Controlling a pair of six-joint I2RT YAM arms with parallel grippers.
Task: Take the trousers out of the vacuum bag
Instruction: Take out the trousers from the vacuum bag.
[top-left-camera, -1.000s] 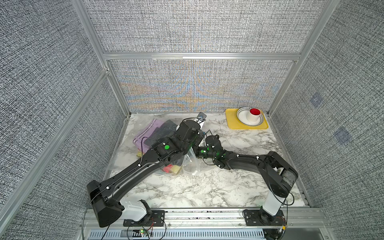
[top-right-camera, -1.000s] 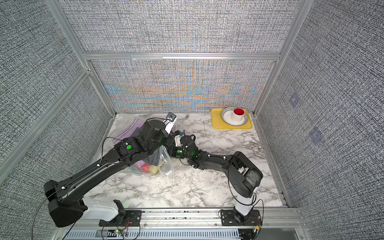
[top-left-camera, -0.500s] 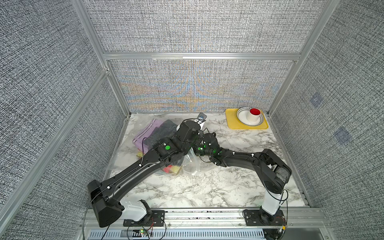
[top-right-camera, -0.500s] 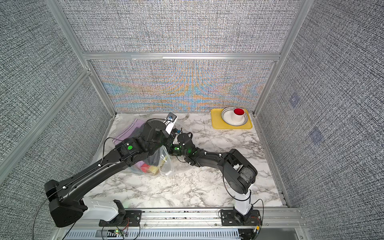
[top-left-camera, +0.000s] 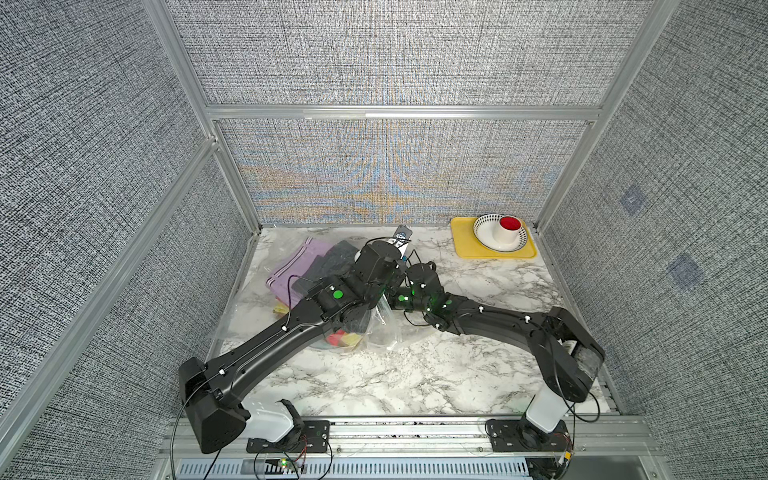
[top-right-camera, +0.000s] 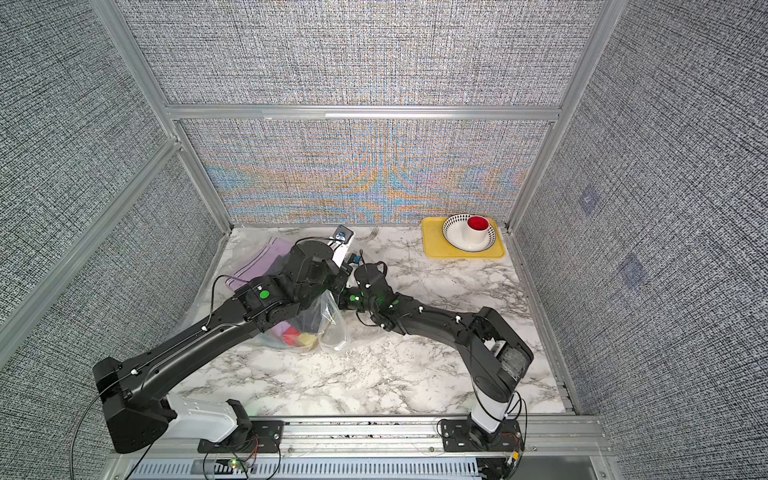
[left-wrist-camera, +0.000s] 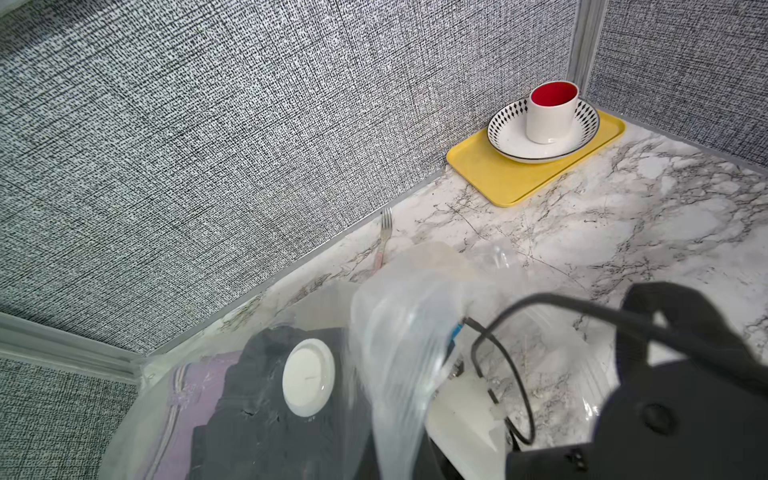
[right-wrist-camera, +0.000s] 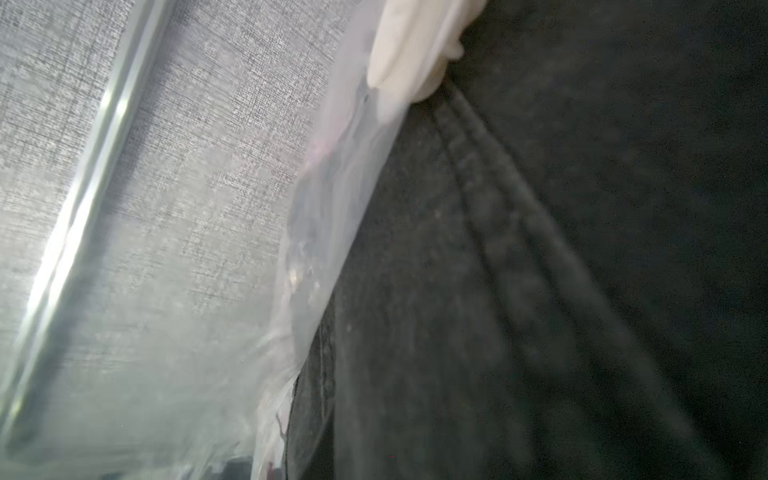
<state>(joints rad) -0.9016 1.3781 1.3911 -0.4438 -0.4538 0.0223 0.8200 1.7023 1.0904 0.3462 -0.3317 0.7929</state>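
Against a second ago the left arm (top-left-camera: 291, 328) has barely shifted. The change is on the other side, though I cannot tell what the right arm's jaws have done.

At the left of the tabletop (top-left-camera: 415, 374) lies the vacuum bag (top-left-camera: 380, 330) with trousers inside it. The lilac pair (top-left-camera: 299, 266) and the dark grey pair (top-left-camera: 338, 253) are toward the back wall, and red and yellow cloth (top-right-camera: 297, 336) shows under the forearm. The white valve (left-wrist-camera: 308, 377) sits on the film over the dark grey pair.

The left arm reaches diagonally over the bag with its wrist bent down. Its end effector (top-right-camera: 329, 290) is pressed together, apparently on a gathered peak of film, though the wrist hides the fingertips.

The right arm (top-left-camera: 498, 324) stretches low across the tabletop, elbow raised at the right edge. Its end effector (top-right-camera: 343, 297) is tucked under the left wrist. Its wrist camera shows mostly dark grey cloth and film, so I cannot tell whether those jaws are spread or pressed together.

A yellow tray (top-left-camera: 465, 251) sits back right.
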